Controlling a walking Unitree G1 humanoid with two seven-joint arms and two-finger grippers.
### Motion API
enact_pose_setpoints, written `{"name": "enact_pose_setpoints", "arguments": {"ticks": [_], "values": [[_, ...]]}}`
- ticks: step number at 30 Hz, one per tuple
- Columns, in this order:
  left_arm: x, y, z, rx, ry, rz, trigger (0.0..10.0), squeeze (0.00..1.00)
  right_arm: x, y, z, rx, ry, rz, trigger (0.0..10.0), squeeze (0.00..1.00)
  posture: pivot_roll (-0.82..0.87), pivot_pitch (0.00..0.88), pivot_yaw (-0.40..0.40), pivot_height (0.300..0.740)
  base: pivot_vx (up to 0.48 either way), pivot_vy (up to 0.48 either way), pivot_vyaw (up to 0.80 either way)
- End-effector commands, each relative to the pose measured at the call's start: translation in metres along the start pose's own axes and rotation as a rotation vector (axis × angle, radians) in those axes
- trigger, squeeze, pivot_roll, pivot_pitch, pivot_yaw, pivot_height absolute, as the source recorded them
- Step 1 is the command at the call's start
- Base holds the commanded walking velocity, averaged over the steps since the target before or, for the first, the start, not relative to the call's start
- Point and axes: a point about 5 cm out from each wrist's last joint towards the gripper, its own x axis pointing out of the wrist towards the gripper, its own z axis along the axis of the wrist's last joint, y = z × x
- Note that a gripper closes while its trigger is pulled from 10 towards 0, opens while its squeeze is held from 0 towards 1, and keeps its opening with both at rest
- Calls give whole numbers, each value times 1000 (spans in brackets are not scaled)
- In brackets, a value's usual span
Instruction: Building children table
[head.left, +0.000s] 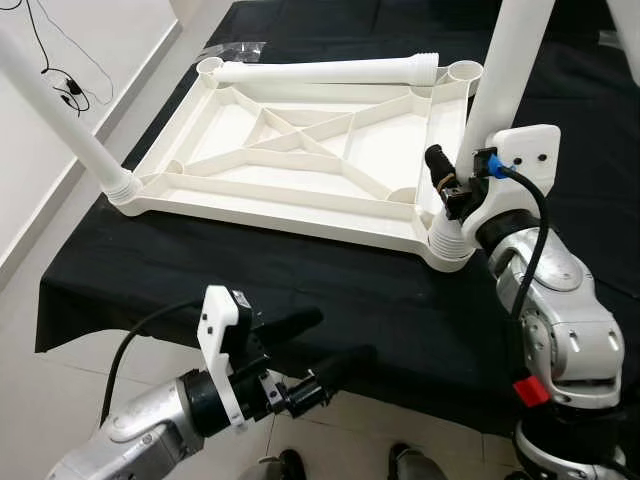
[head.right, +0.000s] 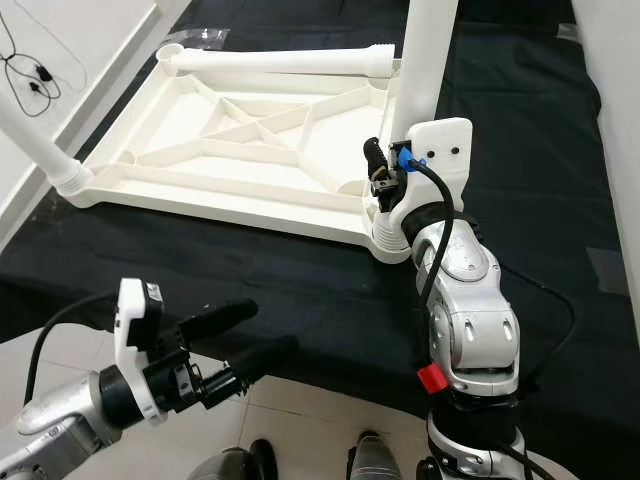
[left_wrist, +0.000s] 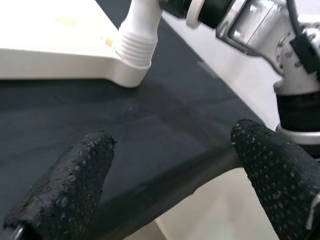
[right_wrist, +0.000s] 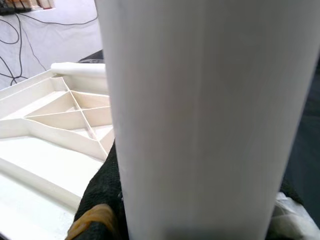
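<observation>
Black cloth (head.left: 300, 280): covers the work surface, front edge hangs toward robot; far side cut off by frame.
Tabletop (head.left: 300, 150): white plastic, lies upside down on cloth, ribbed underside up w/ diagonal braces.
Near-right leg (head.left: 510, 70): white tube, upright in near-right corner socket (head.left: 447, 250); upper part cut off at top of frame. Ribbed collar visible at base in left wrist view (left_wrist: 136, 47).
Near-left leg (head.left: 60, 110): stands tilted in near-left corner socket, upper end runs out of frame.
Loose leg (head.left: 320, 70): lies flat along far edge of tabletop, betw. the two far sockets.
Right gripper (head.left: 455, 195): at base of near-right leg, just above socket. Right wrist view: leg (right_wrist: 200, 120) fills most of pic, one black finger (right_wrist: 102, 195) pressed against it; other finger hidden behind tube. Reads as clamped on the leg.
Left gripper (head.left: 325, 345): low, in front of cloth's near edge, apart from tabletop; fingers (left_wrist: 65, 185) spread wide, nothing betw. them.
Floor (head.left: 60, 300): pale tiles left of & below cloth.
Cable (head.left: 60, 80): black, hanging on wall at far left, partly cut off.
Plastic bag (head.left: 230, 48): clear, crumpled, on cloth beyond far-left socket; contents too small to tell.
Person's feet (head.left: 340, 462): dark, at bottom edge, mostly cut off.
</observation>
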Motion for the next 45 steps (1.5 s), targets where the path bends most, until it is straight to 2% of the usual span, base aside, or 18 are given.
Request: {"name": "enact_pose_setpoints", "arguments": {"ticks": [1, 5, 12, 13, 18, 20, 23, 25, 29, 31, 32, 33, 36, 37, 38, 39, 44, 45], "values": [[-3, 0, -8, 29, 37, 29, 10000, 0, 2, 4, -17, 31, 73, 32, 0, 0, -19, 248, 125, 740, 0, 0, 0], [-5, 3, -17, 50, 61, 67, 10000, 0, 0, 7, -15, 36, 34, 64, 0, 0, -20, 245, 126, 740, 0, 0, 0], [-5, 7, -20, 46, 53, 94, 10000, 0, -5, 14, -12, 140, -67, 135, 0, 0, -14, 237, 133, 740, 0, 0, 0], [-6, 7, -21, 49, 55, 94, 10000, 0, -7, 14, -7, 173, -115, 167, 0, 0, -13, 230, 137, 740, 0, 0, 0], [-7, 5, -23, 65, 66, 86, 10000, 0, -9, 14, 3, 193, -187, 253, 0, 0, -12, 227, 138, 740, 0, 0, 0], [-8, 3, -24, 73, 70, 82, 10000, 0, -10, 14, 7, 169, -205, 309, 0, 0, -5, 222, 138, 740, 0, 0, 0], [-8, 1, -26, 84, 72, 79, 10000, 0, -17, 24, 15, 130, -224, 492, 0, 0, -4, 223, 137, 740, 0, 0, 0], [-7, 1, -28, 89, 71, 78, 10000, 0, -20, 27, 16, 114, -231, 527, 0, 0, -5, 225, 136, 740, 0, 0, 0], [-7, 1, -29, 95, 71, 74, 10000, 0, -16, 24, 19, 106, -254, 496, 0, 0, -6, 225, 136, 740, 0, 0, 0], [-5, 2, -31, 98, 70, 74, 10000, 0, -4, 15, 18, 31, -253, 409, 0, 0, -2, 210, 127, 740, 0, 0, 0], [-5, 2, -31, 98, 70, 74, 10000, 0, -4, 15, 18, 31, -253, 409, 0, 0, -2, 210, 127, 740, 0, 0, 0], [-4, 3, -32, 98, 68, 76, 10000, 0, 3, 10, 17, -24, -235, 376, 0, 0, -2, 210, 127, 740, 0, 0, 0], [-2, 5, -33, 102, 68, 78, 10000, 0, 12, 3, 16, -81, -227, 381, 0, 0, 4, 202, 121, 740, 0, 0, 0], [-1, 5, -35, 115, 75, 72, 10000, 0, 17, -1, 17, -111, -229, 422, 2157, 0, 8, 190, 111, 740, 0, 0, 0], [-1, 5, -35, 115, 75, 72, 10000, 0, 17, -1, 17, -111, -229, 422, 2157, 0, 8, 190, 111, 740, 0, 0, 0], [0, 5, -37, 122, 80, 71, 10000, 0, 21, -4, 18, -143, -228, 472, 9490, 0, 13, 182, 101, 740, 0, 0, 0], [3, 10, -41, 130, 70, 104, 10000, 0, 31, -9, 19, -175, -216, 542, 10000, 0, 25, 154, 71, 740, 0, 0, 0], [5, 15, -37, 132, 44, 151, 10000, 0, 30, -2, 22, -123, -233, 590, 10000, 0, 25, 143, 62, 740, 0, 0, 0]]}}
